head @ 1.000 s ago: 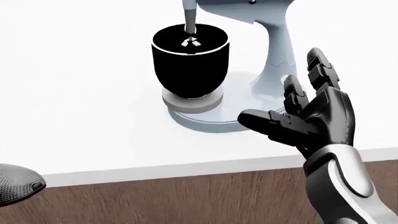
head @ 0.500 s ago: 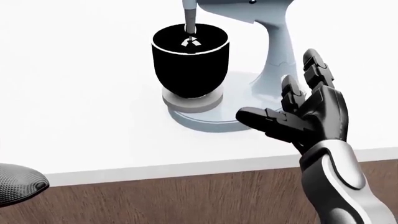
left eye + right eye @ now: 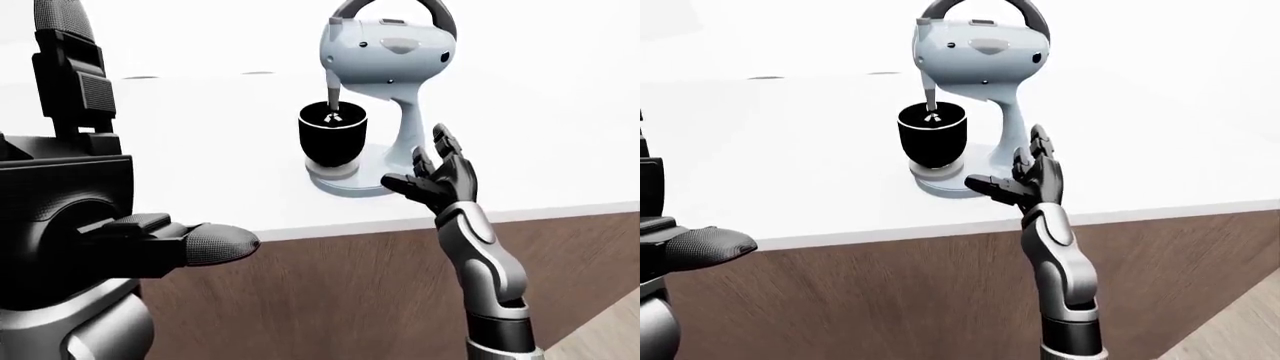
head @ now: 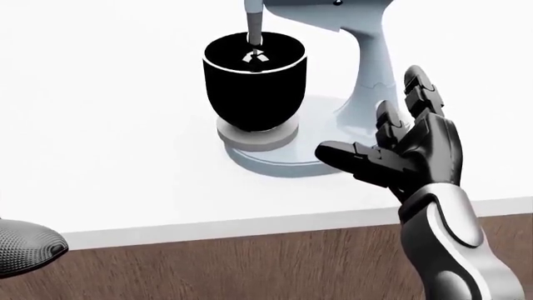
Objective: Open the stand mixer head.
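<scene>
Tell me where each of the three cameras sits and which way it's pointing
Left-eye view: on the head, looking across the white counter at the pale blue stand mixer; left hand large at left, right hand raised, fingers spread.
Right-eye view: same head, offset sideways; whole mixer and right forearm, left hand at the left edge.
Head view: tilted down, closer on the black mixing bowl; mixer head cropped.
All share the bowl and right hand.

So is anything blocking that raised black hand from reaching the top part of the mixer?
Nothing visible does. The open right hand is raised beside the pale blue stand mixer's neck, below its head. The black bowl sits to the view's left, out of the path.
</scene>
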Available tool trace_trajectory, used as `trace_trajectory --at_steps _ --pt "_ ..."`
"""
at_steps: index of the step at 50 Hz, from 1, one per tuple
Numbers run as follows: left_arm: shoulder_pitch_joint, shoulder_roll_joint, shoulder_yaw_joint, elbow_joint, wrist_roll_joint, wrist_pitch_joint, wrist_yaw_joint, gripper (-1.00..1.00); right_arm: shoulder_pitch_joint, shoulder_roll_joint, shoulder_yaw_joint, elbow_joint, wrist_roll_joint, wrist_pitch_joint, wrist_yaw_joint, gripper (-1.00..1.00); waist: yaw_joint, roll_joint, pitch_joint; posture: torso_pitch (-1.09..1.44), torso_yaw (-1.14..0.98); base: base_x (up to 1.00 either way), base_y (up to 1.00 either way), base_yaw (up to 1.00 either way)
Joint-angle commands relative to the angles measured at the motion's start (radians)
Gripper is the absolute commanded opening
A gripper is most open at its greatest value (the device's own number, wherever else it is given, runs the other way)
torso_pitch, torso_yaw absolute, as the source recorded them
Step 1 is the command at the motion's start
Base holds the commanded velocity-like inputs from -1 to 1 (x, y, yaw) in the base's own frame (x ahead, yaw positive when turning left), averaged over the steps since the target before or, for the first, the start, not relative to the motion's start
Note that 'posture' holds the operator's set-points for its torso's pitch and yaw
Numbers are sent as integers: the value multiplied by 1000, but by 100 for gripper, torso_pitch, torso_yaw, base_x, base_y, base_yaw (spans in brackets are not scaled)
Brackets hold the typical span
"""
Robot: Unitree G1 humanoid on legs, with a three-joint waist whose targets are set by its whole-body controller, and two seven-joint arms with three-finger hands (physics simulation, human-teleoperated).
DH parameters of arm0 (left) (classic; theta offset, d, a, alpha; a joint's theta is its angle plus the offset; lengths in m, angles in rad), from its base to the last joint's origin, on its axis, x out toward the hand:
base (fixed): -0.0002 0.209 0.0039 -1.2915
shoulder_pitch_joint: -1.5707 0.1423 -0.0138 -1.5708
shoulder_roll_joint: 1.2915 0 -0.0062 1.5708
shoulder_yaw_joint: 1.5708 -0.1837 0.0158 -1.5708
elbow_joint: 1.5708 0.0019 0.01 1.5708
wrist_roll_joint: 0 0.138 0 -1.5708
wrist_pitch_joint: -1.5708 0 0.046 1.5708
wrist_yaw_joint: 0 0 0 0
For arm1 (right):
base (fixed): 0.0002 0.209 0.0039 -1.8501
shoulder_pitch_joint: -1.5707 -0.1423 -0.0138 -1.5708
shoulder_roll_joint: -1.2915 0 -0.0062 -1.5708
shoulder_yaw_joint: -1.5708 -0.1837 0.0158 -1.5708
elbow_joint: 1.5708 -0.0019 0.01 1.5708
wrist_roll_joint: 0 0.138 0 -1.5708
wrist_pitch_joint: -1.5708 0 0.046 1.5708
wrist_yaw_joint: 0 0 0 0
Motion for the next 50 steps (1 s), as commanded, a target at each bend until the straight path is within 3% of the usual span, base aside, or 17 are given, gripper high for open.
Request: trace_trajectory --at_steps 1,31,39,44,50 --pt "-17 6 7 -11 4 -15 -3 98 -32 -7 -4 -32 1 -33 8 100 0 1 -11 -19 0 0 0 0" --pt "-20 7 10 -11 1 -10 -3 98 -63 -13 -2 66 -13 -85 26 100 -1 1 -10 -19 0 0 0 0" --pt "-15 -15 9 -11 19 -7 -21 98 -17 7 16 -167 39 24 -22 100 4 -1 -9 -19 0 0 0 0" --pt "-14 -23 8 -11 25 -5 -28 98 -27 13 -2 -311 150 87 -71 100 3 -1 -8 -19 0 0 0 0" --pt "-15 -25 7 -11 27 -5 -30 98 -28 -3 -1 -353 204 103 -106 100 2 -3 -7 -19 0 0 0 0"
